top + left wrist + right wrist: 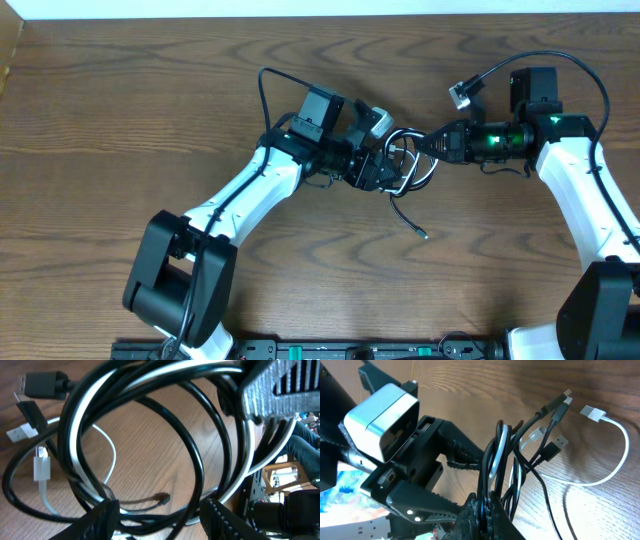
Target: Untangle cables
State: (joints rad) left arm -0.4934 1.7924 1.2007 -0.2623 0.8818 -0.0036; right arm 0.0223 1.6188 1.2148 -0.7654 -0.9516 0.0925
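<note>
Several cables [491, 460] bunch above the wood-grain table [100, 120], clenched by right gripper [424, 143]; left gripper [160, 517] seemingly spread open.

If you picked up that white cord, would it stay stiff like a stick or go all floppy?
Probably floppy: the white cord hangs in a loose curve above the table. It looks thin, so it is likely light. Its plug would probably dangle, and it might snag, since it runs in among the black cords.
</note>
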